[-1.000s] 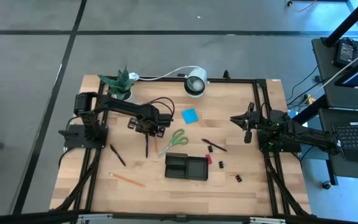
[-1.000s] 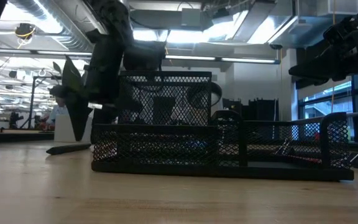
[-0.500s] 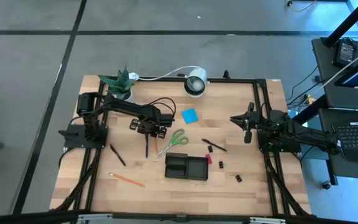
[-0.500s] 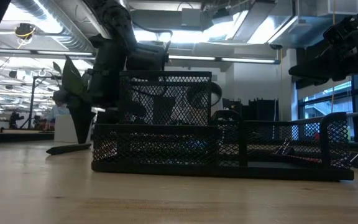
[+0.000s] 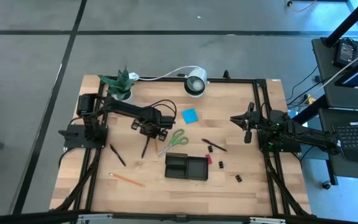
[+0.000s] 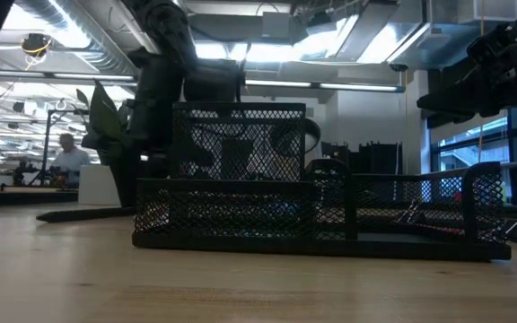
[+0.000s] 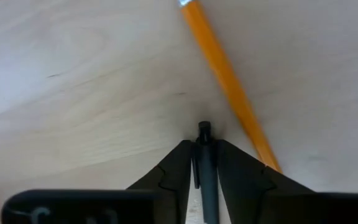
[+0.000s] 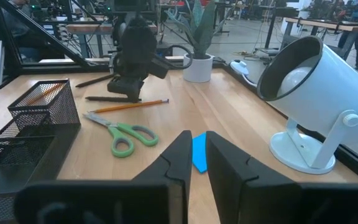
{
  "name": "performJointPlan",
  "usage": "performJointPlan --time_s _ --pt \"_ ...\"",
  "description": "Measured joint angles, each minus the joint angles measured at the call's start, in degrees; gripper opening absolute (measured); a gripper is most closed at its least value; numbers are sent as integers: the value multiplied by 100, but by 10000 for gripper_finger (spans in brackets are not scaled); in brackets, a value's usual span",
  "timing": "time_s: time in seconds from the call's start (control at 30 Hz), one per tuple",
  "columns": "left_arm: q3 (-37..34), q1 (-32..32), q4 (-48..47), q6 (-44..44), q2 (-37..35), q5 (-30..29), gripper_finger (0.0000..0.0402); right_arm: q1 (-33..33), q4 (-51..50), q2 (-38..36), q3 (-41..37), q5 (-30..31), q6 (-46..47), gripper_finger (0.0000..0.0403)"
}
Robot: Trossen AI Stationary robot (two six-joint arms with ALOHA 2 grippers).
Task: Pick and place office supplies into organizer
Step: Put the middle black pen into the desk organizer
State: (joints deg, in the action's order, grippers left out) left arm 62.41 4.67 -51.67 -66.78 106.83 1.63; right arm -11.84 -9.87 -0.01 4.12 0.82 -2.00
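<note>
My left gripper (image 5: 149, 130) points down at the table's left middle, shut on a black pen (image 5: 145, 149) that lies on the wood. An orange pencil (image 7: 225, 81) lies just beside it. To its right lie the green-handled scissors (image 5: 174, 142) and the blue sticky-note pad (image 5: 189, 116). The black mesh organizer (image 5: 186, 167) stands near the table's middle front. My right gripper (image 5: 246, 121) waits slightly open at the right side, held level above the table. My left gripper pinches the black pen near one end (image 7: 204, 132) between its two fingers. The fingers come from above, pointing down, and lie across the pen. That end pokes out just past the fingertips. The pen lies on the table.
A second pen (image 5: 117, 155) and a pencil (image 5: 127, 180) lie front left. Another pen (image 5: 214, 145), a red piece (image 5: 209, 159) and small black clips (image 5: 221, 165) lie right of the organizer. A potted plant (image 5: 118, 84) and a white lamp (image 5: 195, 83) stand at the far edge.
My left gripper has sunk a little onto the pen and rolled slightly. The pen under it has swung from lying straight toward the near edge to a slight slant, its near end gone toward the table's left.
</note>
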Motion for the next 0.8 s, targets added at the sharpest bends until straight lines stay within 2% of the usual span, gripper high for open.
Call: performJointPlan --time_s 0.27,0.57,0.8 --pt "-4 -215 34 8 2 -477 65 2 -1 0 0 0 -2 51" --pt "-4 -359 27 107 -118 -615 29 2 -2 0 0 0 -1 51" --pt "-20 -449 -21 109 -264 -690 22 1 -2 0 0 0 -2 51"
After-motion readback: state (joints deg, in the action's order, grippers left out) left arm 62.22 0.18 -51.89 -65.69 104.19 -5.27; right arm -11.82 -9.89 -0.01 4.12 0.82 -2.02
